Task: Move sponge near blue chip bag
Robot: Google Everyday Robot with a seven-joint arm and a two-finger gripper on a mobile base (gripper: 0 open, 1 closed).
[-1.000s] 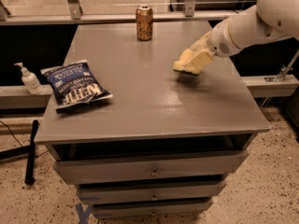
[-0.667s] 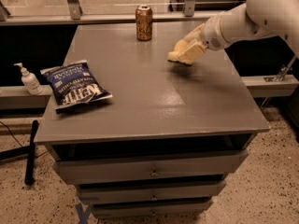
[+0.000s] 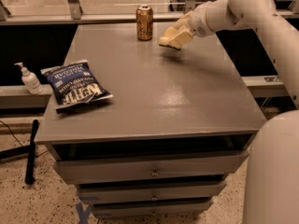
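Note:
My gripper (image 3: 177,33) is at the back of the grey table (image 3: 187,97), just right of a can, and hangs a little above the tabletop. It is shut on the pale yellow sponge (image 3: 168,41), which sticks out below and left of the fingers and casts a shadow on the table. The blue chip bag (image 3: 77,84) with white "Kettle" lettering lies flat near the table's left edge, far to the left of and nearer than the gripper.
A copper-coloured drink can (image 3: 144,23) stands upright at the back centre, close to the left of the sponge. A white pump bottle (image 3: 30,79) stands on a ledge left of the table. Drawers (image 3: 152,171) are below the tabletop.
My gripper has carried the sponge left and toward the back of the table, closer to the can. The chip bag and can have not moved.

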